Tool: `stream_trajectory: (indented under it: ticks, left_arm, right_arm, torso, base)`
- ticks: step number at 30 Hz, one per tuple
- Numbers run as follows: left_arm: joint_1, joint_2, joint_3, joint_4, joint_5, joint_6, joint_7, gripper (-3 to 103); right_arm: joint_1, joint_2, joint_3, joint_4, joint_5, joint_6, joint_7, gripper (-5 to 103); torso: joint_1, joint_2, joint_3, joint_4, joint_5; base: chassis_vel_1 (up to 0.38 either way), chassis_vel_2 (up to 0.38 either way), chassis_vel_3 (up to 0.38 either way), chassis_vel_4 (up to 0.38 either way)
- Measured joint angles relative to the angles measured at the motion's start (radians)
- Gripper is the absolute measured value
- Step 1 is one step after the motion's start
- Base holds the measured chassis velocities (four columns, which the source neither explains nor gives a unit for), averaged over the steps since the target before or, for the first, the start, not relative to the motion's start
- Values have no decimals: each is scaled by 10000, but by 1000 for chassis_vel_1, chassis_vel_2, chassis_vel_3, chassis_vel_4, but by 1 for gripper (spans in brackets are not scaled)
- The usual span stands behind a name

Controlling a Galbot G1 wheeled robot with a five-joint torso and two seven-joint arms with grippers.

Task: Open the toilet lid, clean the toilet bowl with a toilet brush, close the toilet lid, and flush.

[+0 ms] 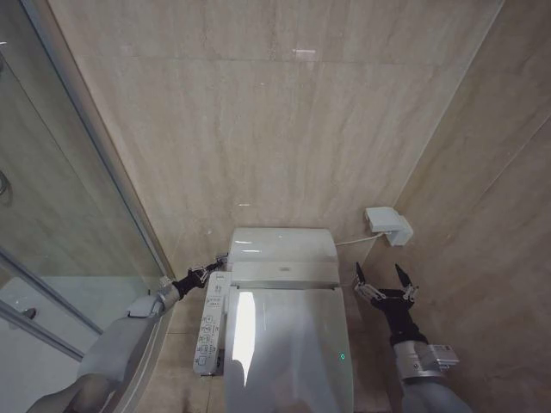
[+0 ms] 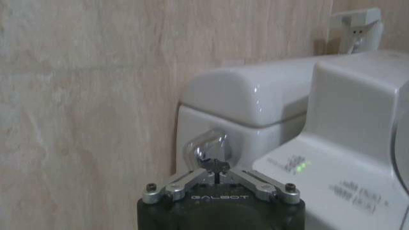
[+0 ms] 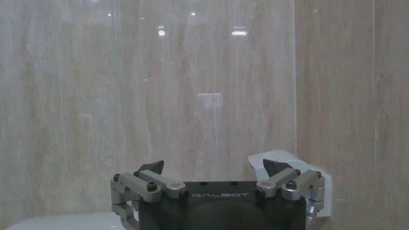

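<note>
The toilet lid lies shut — the left gripper, pinched closed, apparently presses the chrome flush lever; the right gripper hangs spread, empty.

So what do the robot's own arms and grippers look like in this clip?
Both arms have pale grey shells that turn to black wrists. The right gripper has a silver metal cuff below its wrist, silver bolted finger links and dark pointed tips. The left gripper has the same silver links, and its black body is marked GALBOT.
</note>
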Motion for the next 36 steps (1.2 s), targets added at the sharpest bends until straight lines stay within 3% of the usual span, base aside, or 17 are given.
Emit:
stream_trajectory:
  ticks: [22, 25, 29, 35, 36]
  left_arm:
    - [1551, 342, -2098, -865, 344, -200, -386, 0]
    - [1682, 302, -2438, -1020, 320, -226, -806, 0]
    - [1900, 329, -2791, -1622, 131, -104, -2625, 0]
    - [2112, 470, -2961, -2378, -96, 280, -3516, 0]
    - [2238, 502, -3037, -2823, -122, 482, -3946, 0]
  right_arm:
    - [0, 0, 0, 0, 0, -1, 0, 100]
    - [0, 0, 0, 0, 0, 0, 0, 100]
    - [0, 0, 0, 0, 0, 0, 0, 100]
    - [0, 0, 0, 0, 0, 0, 0, 100]
    - [0, 0, 0, 0, 0, 0, 0, 100]
  torso:
    - [-1, 0, 1, 9, 2]
    - [-2, 0, 2, 9, 1]
    - [-1, 0, 1, 8, 1]
    - [-1, 0, 2, 10, 2]
    - [-1, 0, 1, 10, 2]
  base:
    - [0, 0, 0, 0]
    - [0, 0, 0, 0]
    - [0, 0, 0, 0]
    - [0, 0, 0, 0]
    - [0, 0, 0, 0]
